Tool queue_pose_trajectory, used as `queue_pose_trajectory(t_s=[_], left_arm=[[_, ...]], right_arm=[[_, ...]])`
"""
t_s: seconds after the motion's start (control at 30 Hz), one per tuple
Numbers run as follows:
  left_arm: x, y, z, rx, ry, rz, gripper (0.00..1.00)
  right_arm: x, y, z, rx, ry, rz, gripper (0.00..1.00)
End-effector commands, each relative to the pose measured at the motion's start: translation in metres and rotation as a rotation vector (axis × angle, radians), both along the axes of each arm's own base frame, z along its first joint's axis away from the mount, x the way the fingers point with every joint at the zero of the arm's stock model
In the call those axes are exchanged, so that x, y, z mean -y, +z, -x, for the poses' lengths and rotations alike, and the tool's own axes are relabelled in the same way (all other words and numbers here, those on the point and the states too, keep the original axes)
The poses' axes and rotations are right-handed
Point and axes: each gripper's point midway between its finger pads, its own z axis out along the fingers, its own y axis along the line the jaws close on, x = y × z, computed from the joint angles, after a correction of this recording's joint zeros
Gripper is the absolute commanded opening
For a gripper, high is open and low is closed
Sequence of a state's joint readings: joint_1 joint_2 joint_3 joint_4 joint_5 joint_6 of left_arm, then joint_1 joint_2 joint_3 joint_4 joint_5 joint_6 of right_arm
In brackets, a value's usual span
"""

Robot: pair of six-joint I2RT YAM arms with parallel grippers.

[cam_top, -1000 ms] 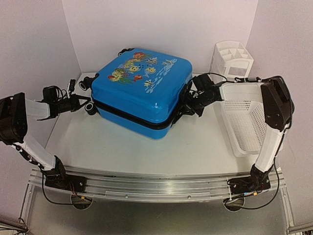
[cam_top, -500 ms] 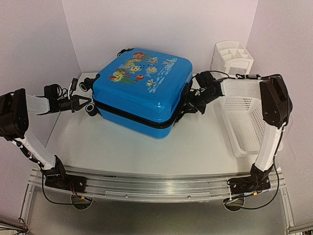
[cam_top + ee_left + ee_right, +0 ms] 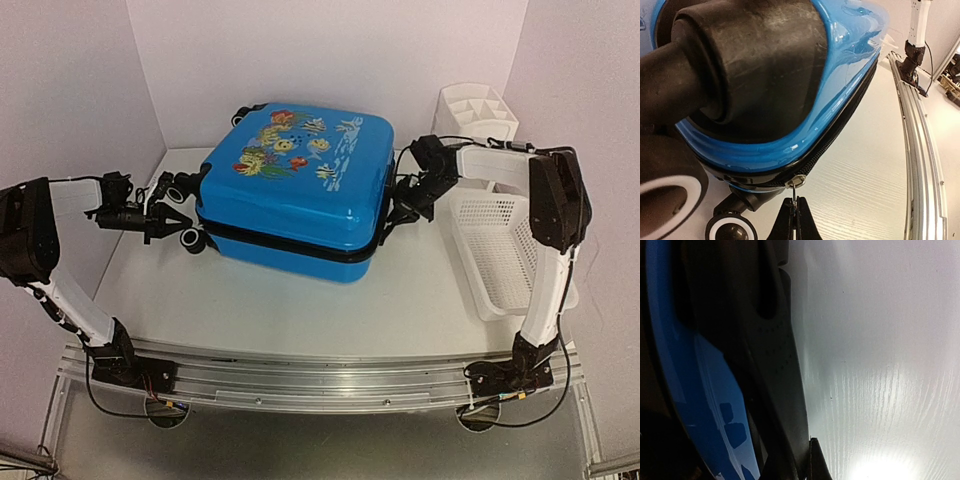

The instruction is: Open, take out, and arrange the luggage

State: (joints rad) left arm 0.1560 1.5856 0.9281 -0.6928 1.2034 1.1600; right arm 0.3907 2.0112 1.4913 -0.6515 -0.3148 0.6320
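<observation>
The bright blue hard-shell suitcase (image 3: 290,190) lies closed on the bench (image 3: 300,300) between both hands, fish-printed lid up, with a black zipper band (image 3: 290,246) round its middle and black-and-white wheels (image 3: 192,240) beside the left hand (image 3: 795,220). That hand's fingers are pressed together, pinching the zipper pull (image 3: 797,186) just ahead of its tips. The right hand (image 3: 393,215), also pressed together, lies against the suitcase's opposite side.

I count one luggage (image 3: 300,200) mid-frame, one white basket (image 3: 500,270) at right, and one white organizer (image 3: 478,112) upper right. Three wheels (image 3: 193,238) show along its left side. Two arms: left arm (image 3: 72,195), right arm (image 3: 555,200).
</observation>
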Motion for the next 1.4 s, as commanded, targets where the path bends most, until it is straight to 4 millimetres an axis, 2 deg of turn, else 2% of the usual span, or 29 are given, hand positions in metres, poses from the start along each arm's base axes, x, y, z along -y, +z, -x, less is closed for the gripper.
queue_pose_trajectory(t_s=[0.0,0.2,0.47,0.63,0.73,0.83,1.0,1.13,1.37], left_arm=[[0.007,0.054,0.012,0.157,-0.079,0.084,0.0],[0.022,0.043,0.039,0.212,-0.203,0.027,0.0],[0.019,0.039,0.027,0.296,-0.206,-0.051,0.0],[0.015,0.03,0.032,0.315,-0.207,-0.12,0.0],[0.007,0.029,0.012,0.298,-0.13,-0.124,0.0],[0.0,0.028,-0.006,0.355,-0.103,-0.153,0.0],[-0.003,0.024,-0.008,0.411,-0.149,-0.211,0.0],[-0.016,0.016,-0.028,0.413,-0.099,-0.247,0.0],[-0.031,0.033,-0.066,0.399,0.034,-0.206,0.0]], right_arm=[[0.046,0.018,-0.025,0.115,0.131,0.121,0.0],[0.031,0.037,-0.016,0.21,0.322,0.038,0.0],[0.016,0.045,-0.014,0.26,0.398,-0.043,0.0],[0.026,0.042,-0.009,0.308,0.431,0.012,0.0],[0.03,0.038,-0.012,0.326,0.459,0.042,0.0],[0.034,0.038,-0.021,0.351,0.481,0.055,0.0],[0.037,0.044,-0.03,0.408,0.542,0.079,0.0],[0.038,0.043,-0.027,0.415,0.561,0.083,0.0],[0.039,0.036,-0.016,0.391,0.574,0.07,0.0]])
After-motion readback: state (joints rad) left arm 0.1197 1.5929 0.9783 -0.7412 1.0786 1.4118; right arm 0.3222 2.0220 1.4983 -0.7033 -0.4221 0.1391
